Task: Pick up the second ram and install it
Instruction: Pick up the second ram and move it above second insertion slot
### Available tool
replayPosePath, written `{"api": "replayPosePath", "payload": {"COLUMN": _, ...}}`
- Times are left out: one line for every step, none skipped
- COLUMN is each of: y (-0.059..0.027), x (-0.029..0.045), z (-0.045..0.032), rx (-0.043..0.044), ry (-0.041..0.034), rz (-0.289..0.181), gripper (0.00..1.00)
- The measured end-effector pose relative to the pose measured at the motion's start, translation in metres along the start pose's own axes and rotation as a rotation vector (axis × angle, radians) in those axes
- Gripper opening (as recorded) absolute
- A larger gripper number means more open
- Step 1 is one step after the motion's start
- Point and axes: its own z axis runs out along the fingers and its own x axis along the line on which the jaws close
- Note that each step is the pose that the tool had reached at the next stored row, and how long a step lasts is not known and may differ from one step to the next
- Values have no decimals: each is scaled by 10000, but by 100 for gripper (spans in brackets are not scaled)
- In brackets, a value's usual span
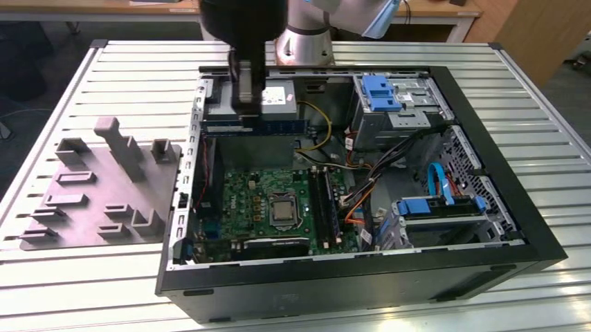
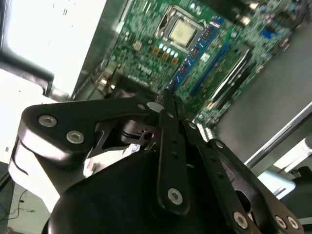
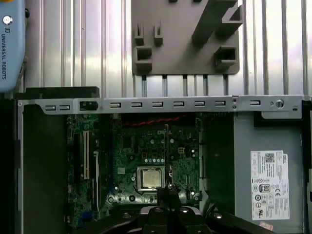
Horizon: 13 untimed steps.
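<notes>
The second ram (image 1: 268, 127) hung in the air, seated in no slot. Its long edge was level and its flat faces were pinched by the gripper (image 1: 248, 109), which was clenched on it partway along its length. Holding it by the faces probably kept the lower contact edge bare and the board upright, as a slot would demand.

In the first wrist view the ram (image 3: 166, 151) appeared edge-on as a thin line running out from the fingertips and passing just beside the CPU socket (image 3: 149, 178). That suggested the gripper stood high over the motherboard (image 3: 131, 146) rather than down among its parts. In the second wrist view the ram (image 2: 195, 48) reached out from the clamped fingers (image 2: 170, 136) past the same socket.

In the exterior view the ram showed beyond the CPU socket, toward the arm's base and in front of the power supply (image 1: 277, 97). The black memory slots (image 1: 322, 200) lay just beside the socket on the exterior view's right, well apart from the ram. Their length ran across the ram's in that view. Whether one already held a module I could not tell.

Farther from the socket, outside the open computer case (image 1: 369, 280) on the exterior view's left, a grey fixture plate (image 1: 93, 200) rested on the slatted table (image 1: 517, 83). It was likely a stand meant to hold loose parts.
</notes>
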Motion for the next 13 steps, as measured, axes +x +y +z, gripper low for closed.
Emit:
{"api": "replayPosePath", "payload": {"y": -45, "x": -1, "z": -1, "rx": -2, "ry": 0, "rz": 0, "gripper": 11}}
{"api": "replayPosePath", "payload": {"y": -89, "x": -2, "z": -2, "rx": -5, "ry": 0, "rz": 0, "gripper": 11}}
{"api": "replayPosePath", "payload": {"y": -133, "x": -3, "z": -3, "rx": -7, "ry": 0, "rz": 1, "gripper": 11}}
{"api": "replayPosePath", "payload": {"y": -175, "x": -4, "z": -3, "rx": -9, "ry": 0, "rz": -1, "gripper": 11}}
{"api": "replayPosePath", "payload": {"y": -218, "x": -5, "z": -4, "rx": -11, "ry": 0, "rz": 0, "gripper": 11}}
{"api": "replayPosePath", "payload": {"y": -259, "x": -6, "z": -5, "rx": -14, "ry": 0, "rz": 1, "gripper": 11}}
{"api": "replayPosePath", "payload": {"y": -303, "x": -7, "z": -5, "rx": -16, "ry": 0, "rz": 1, "gripper": 11}}
{"api": "replayPosePath", "payload": {"y": -339, "x": -8, "z": -6, "rx": -17, "ry": 0, "rz": 0, "gripper": 11}}
{"api": "replayPosePath", "payload": {"y": -369, "x": -9, "z": -7, "rx": -17, "ry": 0, "rz": 0, "gripper": 11}}
{"api": "replayPosePath", "payload": {"y": -395, "x": -10, "z": -7, "rx": -18, "ry": 0, "rz": 0, "gripper": 11}}
{"api": "replayPosePath", "payload": {"y": -417, "x": -10, "z": -7, "rx": -18, "ry": 0, "rz": 0, "gripper": 11}}
{"api": "replayPosePath", "payload": {"y": -432, "x": -10, "z": -8, "rx": -18, "ry": 0, "rz": 0, "gripper": 11}}
{"api": "replayPosePath", "payload": {"y": -437, "x": -10, "z": -8, "rx": -18, "ry": 0, "rz": 0, "gripper": 11}}
